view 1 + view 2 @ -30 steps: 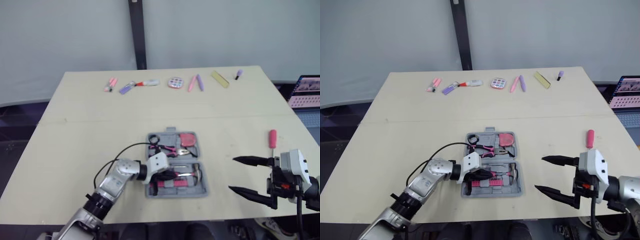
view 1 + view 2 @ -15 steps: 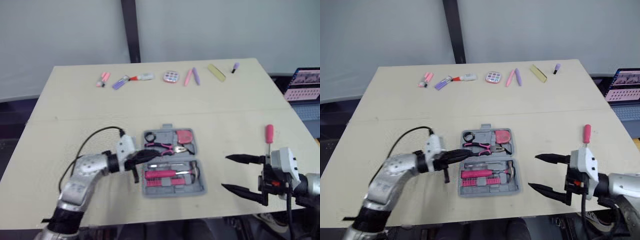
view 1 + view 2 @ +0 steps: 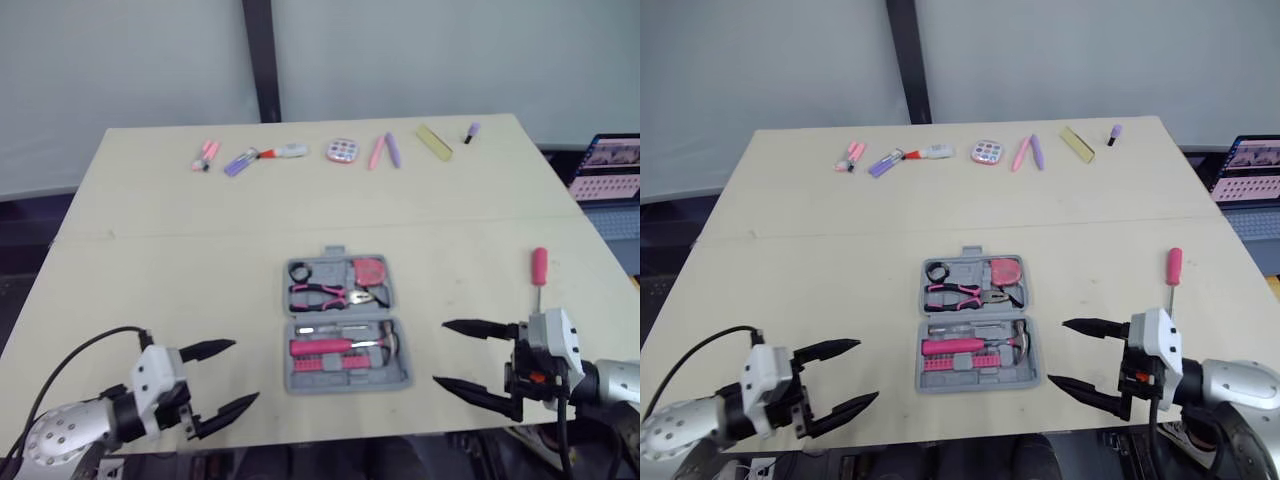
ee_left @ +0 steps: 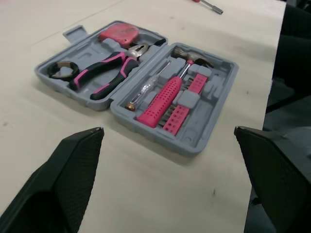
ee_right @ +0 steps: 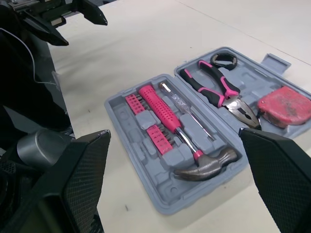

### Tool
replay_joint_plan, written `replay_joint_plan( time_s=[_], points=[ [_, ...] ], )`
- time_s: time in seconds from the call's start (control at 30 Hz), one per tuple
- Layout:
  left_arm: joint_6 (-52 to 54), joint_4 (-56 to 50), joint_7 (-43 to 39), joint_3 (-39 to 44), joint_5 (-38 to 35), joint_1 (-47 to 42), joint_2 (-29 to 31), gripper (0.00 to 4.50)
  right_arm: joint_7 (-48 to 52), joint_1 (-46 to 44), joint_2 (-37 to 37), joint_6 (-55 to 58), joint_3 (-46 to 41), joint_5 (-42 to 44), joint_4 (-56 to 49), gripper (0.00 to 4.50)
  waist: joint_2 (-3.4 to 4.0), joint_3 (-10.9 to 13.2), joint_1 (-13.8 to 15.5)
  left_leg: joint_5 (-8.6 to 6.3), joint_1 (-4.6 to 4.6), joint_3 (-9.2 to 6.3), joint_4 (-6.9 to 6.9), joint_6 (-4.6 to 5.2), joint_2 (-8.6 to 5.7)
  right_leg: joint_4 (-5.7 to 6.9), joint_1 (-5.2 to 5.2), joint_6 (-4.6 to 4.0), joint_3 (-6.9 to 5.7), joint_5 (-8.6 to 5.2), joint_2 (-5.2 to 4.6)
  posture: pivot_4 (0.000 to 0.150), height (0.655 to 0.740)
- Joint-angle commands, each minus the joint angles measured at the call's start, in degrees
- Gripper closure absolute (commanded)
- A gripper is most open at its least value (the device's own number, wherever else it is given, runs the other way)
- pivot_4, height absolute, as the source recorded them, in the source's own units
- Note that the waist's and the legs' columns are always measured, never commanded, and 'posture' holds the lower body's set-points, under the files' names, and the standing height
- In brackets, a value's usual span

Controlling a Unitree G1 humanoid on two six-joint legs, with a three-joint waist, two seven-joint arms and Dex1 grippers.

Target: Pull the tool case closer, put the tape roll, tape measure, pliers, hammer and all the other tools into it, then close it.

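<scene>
Left eye view shows the grey moulded-plastic tool case (image 3: 345, 325) lying open and flat at the middle of the pale wooden table (image 3: 150, 260), close to its near edge. Its 12 o'clock half holds the small black tape roll (image 3: 301, 270), the pink-and-black pliers (image 3: 325, 295) and the pink tape measure (image 3: 371, 272). Its 6 o'clock half holds the pink-handled hammer (image 3: 345, 347), a slim tester screwdriver (image 3: 328, 329) and a row of pink bits (image 3: 322, 365). One pink-handled screwdriver (image 3: 540, 272) lies loose on the table at the case's 2 o'clock, well apart from it. The left gripper (image 3: 245, 371) hovers at the case's 8 o'clock and the right gripper (image 3: 439, 352) at its 4 o'clock; both are spread wide and carry nothing.

The loose screwdriver looks like the last tool to pack. It seems light and stiff, but its round handle could roll or slip. A pinch across the handle's middle, not the thin shaft, seems safest, and the right gripper is nearer. The case is rigid plastic. Shutting it likely calls for lifting the 12 o'clock half by its latch tab while steadying the other half, slowly, lest tools tip from their recesses.
</scene>
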Motion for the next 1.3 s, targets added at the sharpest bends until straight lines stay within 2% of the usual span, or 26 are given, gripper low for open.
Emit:
replay_joint_plan(
  time_s=[0.03, 0.23, 0.4, 0.5, 0.67, 0.83, 1.0, 1.1, 1.3],
  points=[
    [-5.33, 0.64, -0.99, 2.25, 1.05, 2.63, -0.16, 0.05, 0.95, 0.29, 0.10, -1.64, -0.24, 0.04, 0.68, 0.00, 0.00, 0.00, -0.09, 0.00, -0.01, 0.00, -0.01, 0.00, 0.00, -0.01, -0.02, -0.01, 0.00, -0.01, 0.00, 0.150, 0.7400],
    [-7.54, 2.23, -0.80, 1.83, 1.76, 3.18, 0.55, 0.05, 1.30, -0.20, -0.14, -2.50, 0.54, -0.31, 1.97, 0.00, 0.00, 0.00, -0.19, 0.00, -0.03, 0.01, -0.05, 0.00, 0.00, 0.01, -0.08, -0.06, 0.00, -0.03, 0.00, 0.150, 0.7400],
    [-4.89, 0.88, 0.31, 0.24, 0.66, 0.71, 1.38, 0.05, 0.89, -0.83, -0.07, -2.83, 0.81, -1.09, 2.54, 0.00, 0.00, 0.00, -0.15, 0.00, -0.03, 0.01, -0.05, 0.01, 0.00, 0.04, -0.08, -0.05, 0.00, -0.03, 0.01, 0.150, 0.7400],
    [2.30, -3.97, 0.68, -2.23, -4.91, -5.87, 4.60, 0.05, -6.23, -1.93, 1.09, -2.42, -2.21, -4.56, 4.58, 0.00, -0.03, 0.02, 0.14, 0.00, -0.03, 0.00, -0.03, 0.01, 0.00, 0.08, -0.08, -0.05, -0.01, -0.03, 0.00, 0.150, 0.7400],
    [7.28, -5.75, 0.00, -4.51, -8.18, -11.56, 7.50, 0.05, -13.84, -3.36, 1.50, 2.57, -6.31, -4.23, 6.37, 0.00, 0.11, -0.02, -0.41, 0.02, -0.03, 0.01, -0.11, 0.00, 0.00, 0.23, -0.12, -0.05, 0.02, -0.02, 0.01, 0.150, 0.7400],
    [8.37, -2.61, -2.68, -8.16, -8.60, -19.06, 9.28, 0.05, -25.34, -2.93, 1.21, 16.75, -13.72, -1.06, 5.13, 0.00, 0.16, 0.01, -0.21, 0.03, -0.09, 0.08, -0.13, -0.01, 0.00, 0.36, -0.24, -0.05, 0.02, -0.03, 0.01, 0.150, 0.7400],
    [6.74, 0.77, -3.41, -10.32, -6.56, -22.44, 8.81, 0.05, -35.47, -8.87, -1.23, 29.71, -14.55, -2.82, 8.33, 0.00, 0.17, 0.01, -0.40, 0.05, -0.05, 0.13, -0.04, 0.00, 0.00, 0.29, -0.28, -0.05, 0.11, -0.03, 0.01, 0.150, 0.7400],
    [6.05, 1.17, -3.34, -11.15, -6.12, -22.87, 8.32, 0.05, -43.24, -18.15, -1.34, 39.61, -14.90, -2.61, 14.38, 0.00, 0.17, 0.01, -0.55, 0.07, -0.12, 0.19, -0.11, -0.02, 0.02, 0.48, -0.44, -0.08, 0.15, -0.04, 0.01, 0.150, 0.7400],
    [4.89, 0.70, -3.09, -11.90, -5.15, -21.65, 7.91, 0.05, -51.23, -33.79, -0.70, 44.57, -10.10, -7.54, 25.98, 0.00, 0.17, 0.01, -0.61, 0.12, -0.37, 0.38, -0.09, -0.01, 0.02, 0.63, -0.89, -0.06, 0.28, -0.03, 0.00, 0.150, 0.7400]
  ],
)
